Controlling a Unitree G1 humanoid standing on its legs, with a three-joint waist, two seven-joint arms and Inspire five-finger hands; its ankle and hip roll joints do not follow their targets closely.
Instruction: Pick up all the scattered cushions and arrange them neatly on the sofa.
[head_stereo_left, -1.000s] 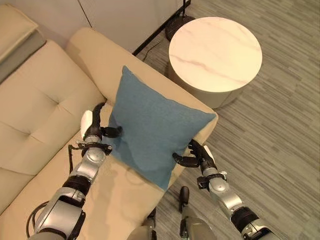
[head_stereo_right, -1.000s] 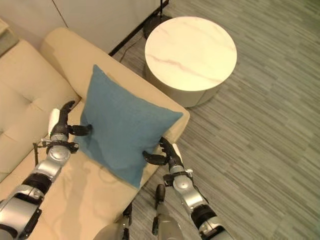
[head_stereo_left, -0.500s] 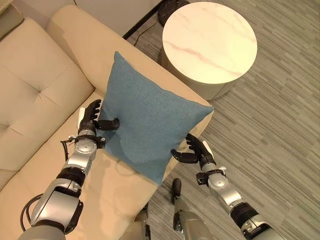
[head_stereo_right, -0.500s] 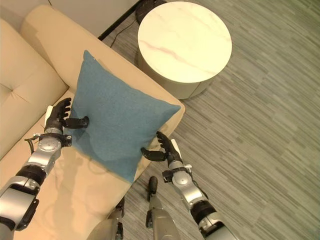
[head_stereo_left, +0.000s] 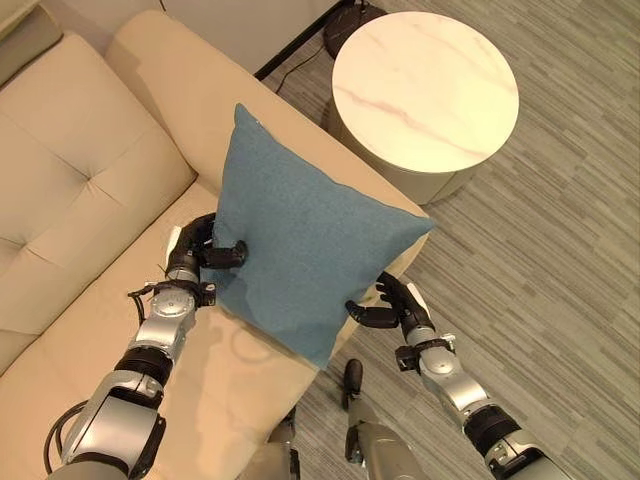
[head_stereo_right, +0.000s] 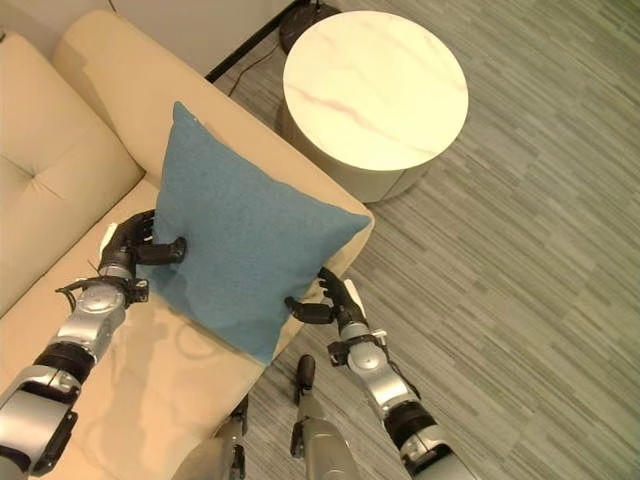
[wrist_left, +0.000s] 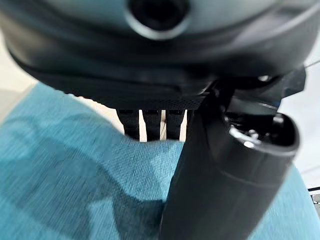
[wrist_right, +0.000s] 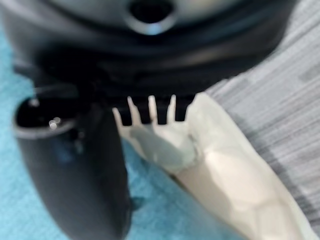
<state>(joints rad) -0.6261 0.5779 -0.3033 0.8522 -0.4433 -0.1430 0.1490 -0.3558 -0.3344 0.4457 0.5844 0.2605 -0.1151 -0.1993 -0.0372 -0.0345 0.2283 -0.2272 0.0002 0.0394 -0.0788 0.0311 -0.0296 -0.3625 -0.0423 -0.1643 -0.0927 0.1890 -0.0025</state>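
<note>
Because a square cushion is too wide and soft for one hand, the robot is reaching to grasp it between both, one on each side edge. On the left lies the beige sofa (head_stereo_left: 70, 190), its tufted seat otherwise bare, which I judge to be where the cushion is headed. The left hand (head_stereo_left: 196, 252) is closing on the cushion's left edge: in the left wrist view its thumb lies across the blue cloth while the fingers (wrist_left: 150, 122) curl behind the edge. The blue cushion (head_stereo_left: 300, 255) rests tilted like a diamond, one corner up and one down, against the sofa's arm and over the front of the seat; whether its lower corner touches the sofa I cannot tell. The right hand (head_stereo_left: 392, 308) is still open at the opposite edge low down, thumb over the front face and fingers beyond the edge, not yet gripping it. Held by both edges the cushion will stay spread flat and can be set upright against the backrest. Further right, a round marble-topped side table (head_stereo_left: 425, 90) stands on the striped floor (head_stereo_left: 560, 260), just beside the sofa's arm and clear of the hands
</note>
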